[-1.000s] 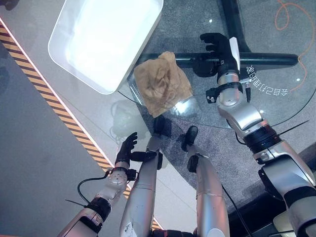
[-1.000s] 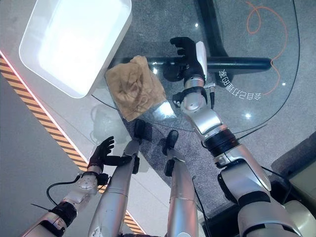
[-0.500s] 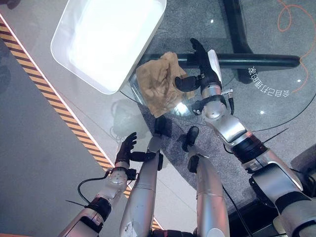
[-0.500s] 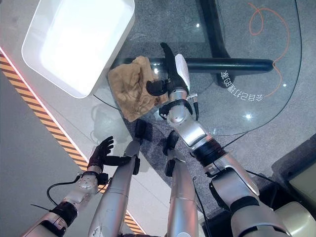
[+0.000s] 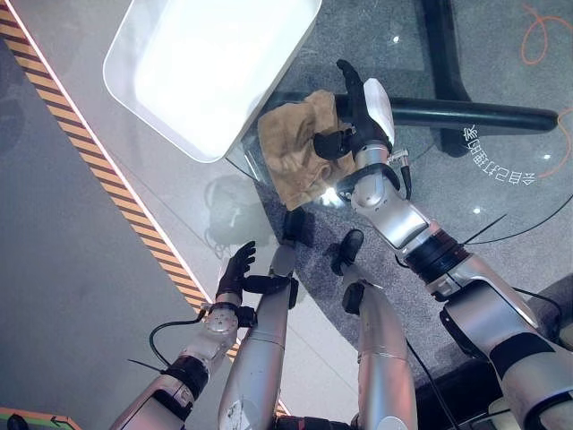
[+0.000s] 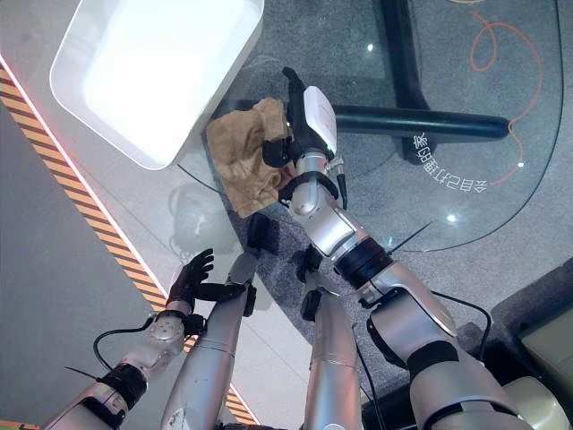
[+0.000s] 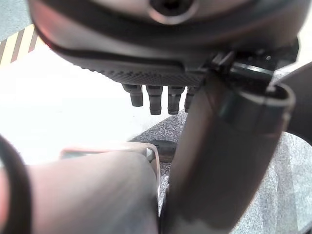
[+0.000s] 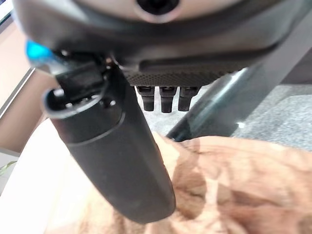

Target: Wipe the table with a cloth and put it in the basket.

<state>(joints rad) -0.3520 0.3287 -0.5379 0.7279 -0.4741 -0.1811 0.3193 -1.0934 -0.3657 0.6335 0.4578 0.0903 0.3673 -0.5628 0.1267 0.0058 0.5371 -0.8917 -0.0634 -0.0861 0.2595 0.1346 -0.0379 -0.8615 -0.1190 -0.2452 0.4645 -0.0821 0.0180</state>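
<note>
Cloth: a crumpled tan cloth (image 5: 300, 148) lies on the round clear glass table (image 5: 501, 202), near the table's edge on the robot's side, its far corner just beside the basket.
Basket: a white rectangular plastic basket (image 5: 161, 125) with rounded corners stands at the table's left side, partly over the table's rim, and nothing shows inside it.
Right hand: the dark right hand with a white cover on its back is at the cloth's right edge, fingers stretched out straight and away from the robot, thumb bent in over the tan fabric; the head views do not settle whether it touches.
Right wrist view: the thumb (image 8: 114, 146) reaches out above the cloth (image 8: 234, 185), the fingertips (image 8: 166, 100) are held in a straight row, and nothing is pinched between them.
Left hand: the dark left hand (image 5: 236, 273) hangs low beside the table, well apart from the cloth and nearer the robot, fingers loosely spread and holding nothing.
Floor: a yellow-and-black striped tape line (image 5: 98, 175) runs diagonally across the grey floor on the basket's left.
Table base: a dark tubular bar (image 5: 483, 115) shows through the glass, beyond the right hand.
</note>
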